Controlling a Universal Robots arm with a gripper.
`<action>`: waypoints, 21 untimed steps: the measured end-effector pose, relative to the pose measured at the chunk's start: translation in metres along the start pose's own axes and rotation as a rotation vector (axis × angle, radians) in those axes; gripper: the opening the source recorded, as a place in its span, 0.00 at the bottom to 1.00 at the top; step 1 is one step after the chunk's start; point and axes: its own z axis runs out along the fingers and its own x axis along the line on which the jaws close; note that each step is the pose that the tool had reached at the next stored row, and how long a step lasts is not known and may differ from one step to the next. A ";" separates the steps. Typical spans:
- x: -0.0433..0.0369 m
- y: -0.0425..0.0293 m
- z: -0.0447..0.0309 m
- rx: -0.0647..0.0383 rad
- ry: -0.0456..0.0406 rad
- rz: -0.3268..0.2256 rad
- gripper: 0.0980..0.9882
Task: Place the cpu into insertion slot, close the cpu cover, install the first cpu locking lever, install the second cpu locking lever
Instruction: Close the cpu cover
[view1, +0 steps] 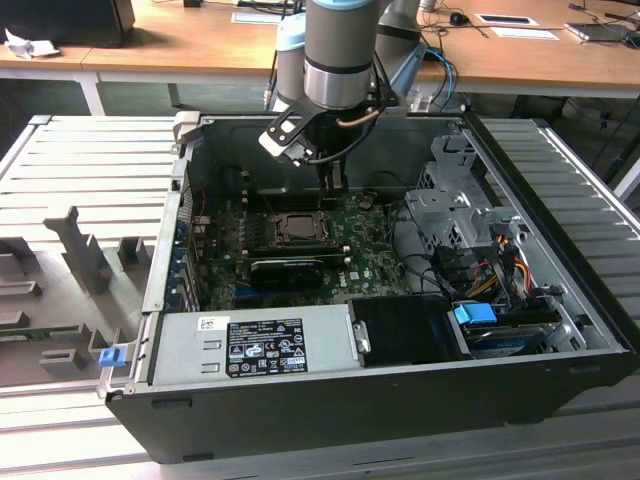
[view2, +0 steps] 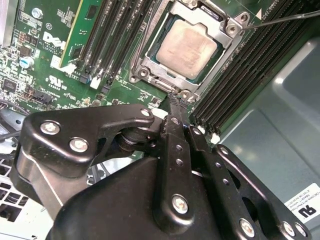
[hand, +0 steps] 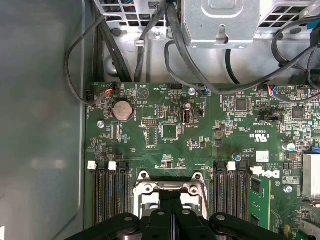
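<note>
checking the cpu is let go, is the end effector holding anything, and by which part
Nothing seems held: the end effector is shut, tips by the cpu cover; the cpu sits in its cut-out.

First wrist view: socket (hand: 170, 187) part hidden under fingers (hand: 161, 220), remainder cut by picture edge. Second wrist view: 1 socket corner cut by edge; gripper (view2: 175, 100) body hides much of board (view2: 50, 65). Exterior view: arm (view1: 340, 50) cut off above; fingertip contact with socket too small to tell.
</note>
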 end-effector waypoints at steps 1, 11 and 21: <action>0.0000 -0.0007 0.0000 0.000 0.0000 0.000 0.01; 0.0000 -0.0039 -0.0001 0.000 0.0001 0.000 0.01; 0.0001 -0.0077 -0.0002 0.000 0.0000 0.000 0.01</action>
